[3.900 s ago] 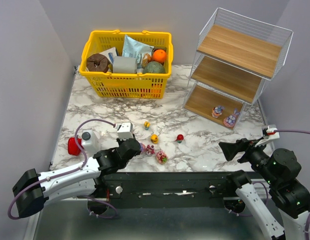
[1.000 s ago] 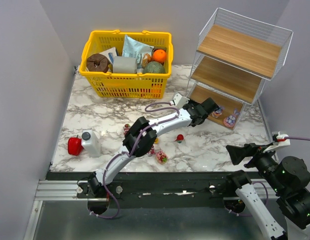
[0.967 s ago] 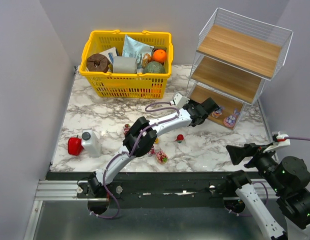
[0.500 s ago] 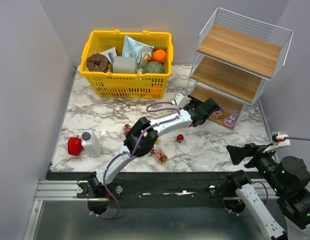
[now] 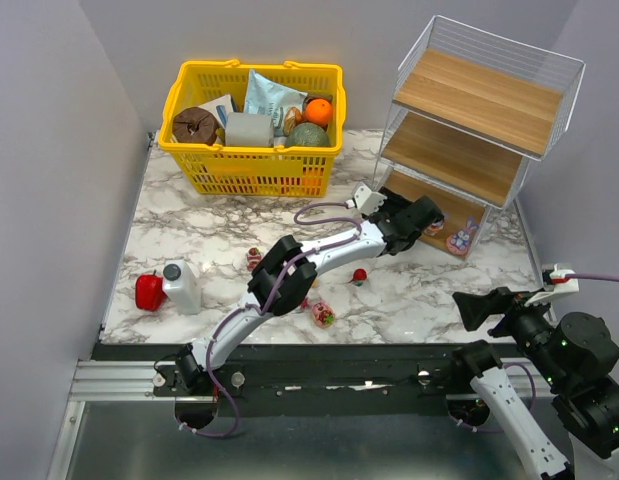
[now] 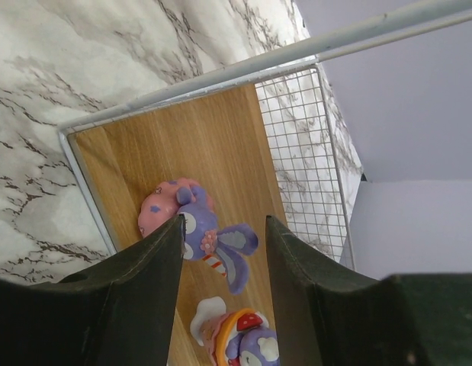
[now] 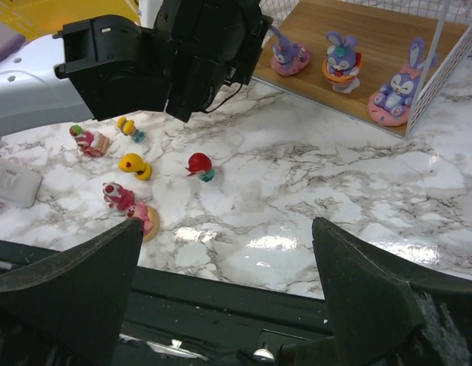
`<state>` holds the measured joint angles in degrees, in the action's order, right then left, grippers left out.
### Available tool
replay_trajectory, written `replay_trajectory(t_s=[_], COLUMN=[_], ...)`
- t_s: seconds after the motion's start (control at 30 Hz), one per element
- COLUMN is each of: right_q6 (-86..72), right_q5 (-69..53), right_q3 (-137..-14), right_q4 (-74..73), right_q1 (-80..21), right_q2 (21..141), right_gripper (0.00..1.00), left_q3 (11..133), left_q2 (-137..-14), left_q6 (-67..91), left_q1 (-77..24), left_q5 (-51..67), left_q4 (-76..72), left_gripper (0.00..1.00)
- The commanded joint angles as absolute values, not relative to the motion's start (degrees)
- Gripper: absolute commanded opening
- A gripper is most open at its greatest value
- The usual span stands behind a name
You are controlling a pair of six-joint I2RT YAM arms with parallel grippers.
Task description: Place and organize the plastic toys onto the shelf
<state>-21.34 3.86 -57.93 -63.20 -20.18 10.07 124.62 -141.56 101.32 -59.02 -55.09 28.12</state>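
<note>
Purple bunny toy (image 6: 201,232) on shelf (image 6: 220,145), dead ahead between parted, empty left fingers (image 6: 144,290); right fingers (image 7: 68,282) wide, farther.

The top external camera looks steeply down from above and behind the near edge, far enough off to take in the whole marble tabletop (image 5: 189,225), with the shelf (image 5: 479,130) at far right. The left wrist camera sits close to the shelf's bottom board, looking between the two fingers (image 6: 136,290) of the left hand (image 6: 223,232) at rabbit figurines (image 6: 197,225). The right wrist camera looks low and obliquely from the near edge across the tabletop. All three views share that bottom board and its figurines.
</note>
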Motion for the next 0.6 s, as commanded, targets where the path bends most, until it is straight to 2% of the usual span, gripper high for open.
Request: replay_trajectory(t_s=[0.0, 0.4, 0.57], right_q6=[-20.65, -21.53, -20.66], right_q5=[5.8, 10.02, 6.08], right_q3=[-59.5, -63.37, -60.83], right_q4=[-64.86, -69.0, -65.92], right_q1=[-20.21, -20.21, -20.21], right_q2=[9.14, 11.87, 11.25], right_gripper=[0.99, 1.0, 1.0], left_q3=[123.23, 107.94, 97.14], left_q2=[-138.08, -125.27, -116.91], left_q6=[98.62, 95.98, 91.69], left_q1=[-59.76, -62.4, -64.07], left_q5=[-61.43, -67.15, -68.29], left_q4=[26.98, 18.29, 14.6], left_gripper=[0.56, 0.61, 0.66])
